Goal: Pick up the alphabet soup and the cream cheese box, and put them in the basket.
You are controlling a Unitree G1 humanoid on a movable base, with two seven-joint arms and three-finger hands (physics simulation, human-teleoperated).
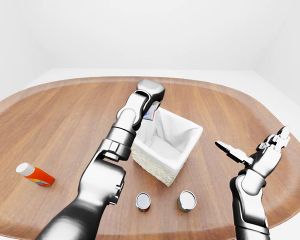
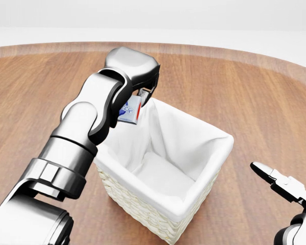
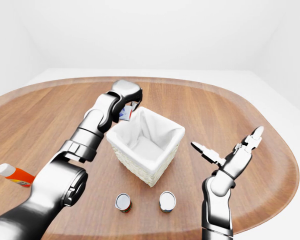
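Now cream cheese box (image 2: 129,111) in left hand (image 2: 141,97), over basket (image 2: 194,196).

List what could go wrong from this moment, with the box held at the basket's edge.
1. The left robot hand holds the white and blue cream cheese box over the far rim of the white cloth-lined wicker basket, not its middle; released here, it might catch the liner and fall outside.
2. Lowering further, the fingers may snag the liner's raised corner and drag the basket.
3. Two small cans stand near the basket; which one is the soup is unclear.
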